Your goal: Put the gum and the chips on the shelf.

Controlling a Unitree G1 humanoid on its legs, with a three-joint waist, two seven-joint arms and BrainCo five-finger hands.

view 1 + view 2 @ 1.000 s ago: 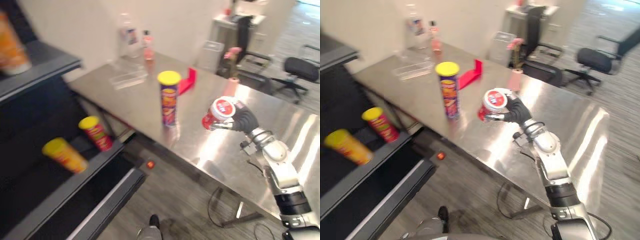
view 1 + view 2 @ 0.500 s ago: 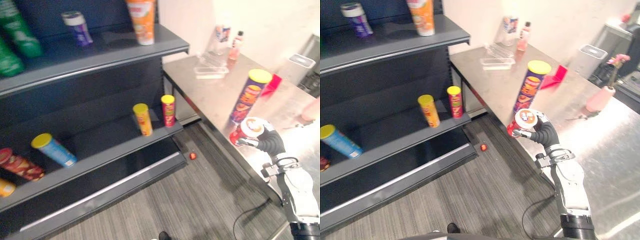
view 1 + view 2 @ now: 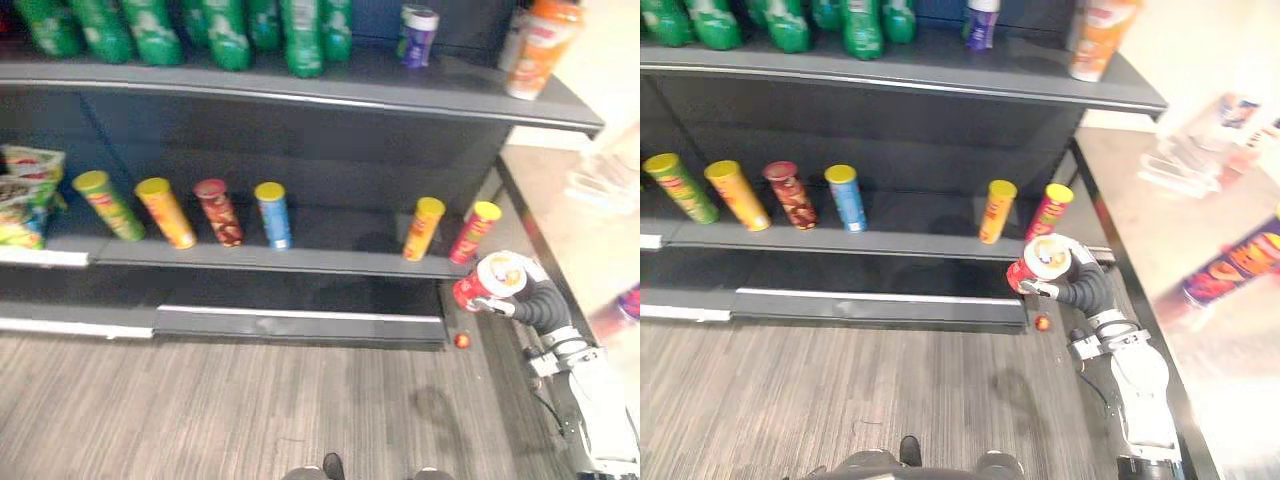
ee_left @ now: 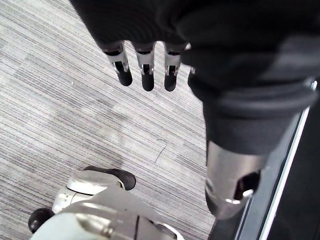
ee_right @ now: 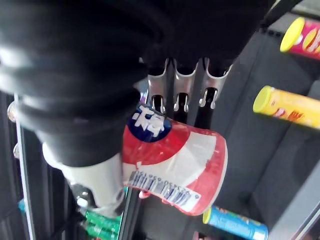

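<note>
A dark shelf (image 3: 300, 262) of snack tubes (image 3: 272, 214) stands just beyond the right hand's (image 3: 1085, 286) fingers, which curl round a red gum tub (image 3: 1038, 265). A purple chips can (image 3: 1238, 262) sits well apart from them on the steel table (image 3: 1130, 225). The left hand's (image 4: 146, 67) fingers hang straight.

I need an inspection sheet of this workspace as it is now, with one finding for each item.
Surface: dark shelf unit; the middle shelf has free space between cans.
Job's things: gum tub in the right hand, near the middle shelf's right end; purple chips can on the steel table.
Clutter: row of chips cans on the middle shelf; green bottles, purple tub and orange container on the top shelf; snack bag; small red thing on the floor.
Hands: right hand shut on the gum tub; left hand open, fingers straight, over the floor.
Cables: a thin dark one by the right forearm.
Surroundings: grey striped floor.
</note>
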